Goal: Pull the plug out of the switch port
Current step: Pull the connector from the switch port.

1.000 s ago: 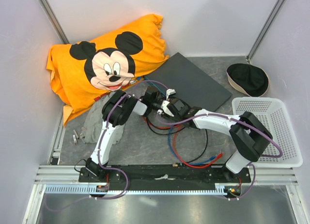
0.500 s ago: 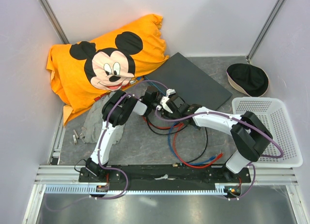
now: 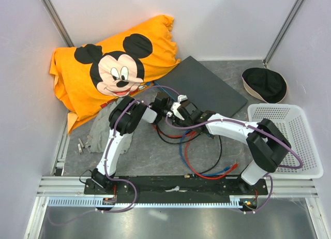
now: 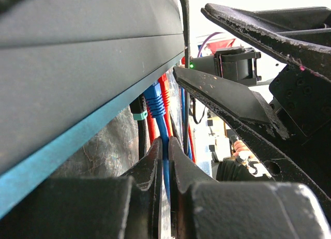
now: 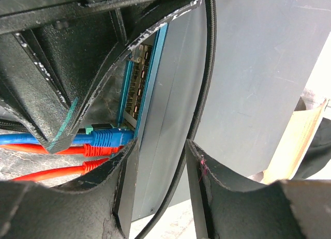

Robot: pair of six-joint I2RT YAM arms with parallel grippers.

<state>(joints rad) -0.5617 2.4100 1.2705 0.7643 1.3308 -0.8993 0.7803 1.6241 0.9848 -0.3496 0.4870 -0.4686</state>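
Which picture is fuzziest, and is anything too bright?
Left wrist: the switch up close is fuzzy, and the background is washed-out white. Right wrist: the blue plug looks sharp. Top view: even light, soft shine on the metal sheet below.

From above, the socket face of the switch (image 3: pixel 204 89) is hidden under the two wrists at centre frame, and the plugs there are too small to pick out. The cables (image 3: pixel 183 152) run out of sight under the right arm.

In the left wrist view the top and left edges cut off the switch, and its teal strip is blurred. The bottom edge cuts off the left gripper (image 4: pixel 165 146). Whether the blue cable (image 4: pixel 155 105) in its narrow slit is pinched cannot be told.

In the right wrist view the lower edge cuts off the right gripper (image 5: pixel 161 146). A dark finger (image 5: pixel 62 78) half hides the sockets (image 5: pixel 135 84) at upper left. Whether the right gripper presses on anything is unclear.
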